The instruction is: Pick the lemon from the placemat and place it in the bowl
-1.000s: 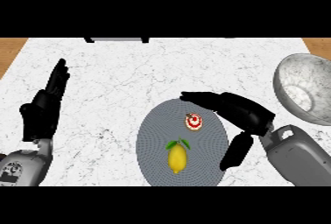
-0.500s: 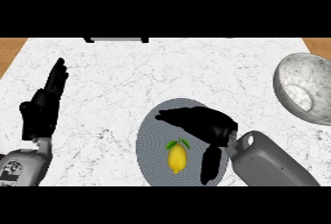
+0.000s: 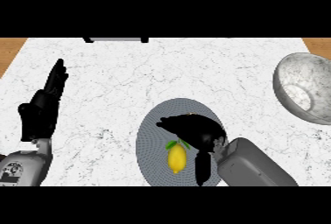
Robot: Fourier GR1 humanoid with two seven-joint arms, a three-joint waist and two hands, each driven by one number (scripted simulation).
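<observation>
So the lemon (image 3: 176, 158) is seen lying on the round grey placemat (image 3: 150, 144), in its lower half, with its green leaves pointing up toward the middle of the mat. It isn't gripped by anything. The right hand (image 3: 197, 130) is positioned over the placemat, just above and to the right of the lemon, fingers stretched out leftward across the mat and the thumb hanging down beside the fruit's right side. The fingers look relaxed rather than curled, so the hand is read as released; whether the lemon is actually touched by the thumb can't be told from this angle. A small bit of something is hidden under the hand near the top of the fingers, too covered to make out.

The bowl (image 3: 304, 92) is found well apart at the right edge of the marble counter (image 3: 161, 74), tilted toward the view. The left hand (image 3: 43, 111) is parked near the left edge, fingers straight and up.
</observation>
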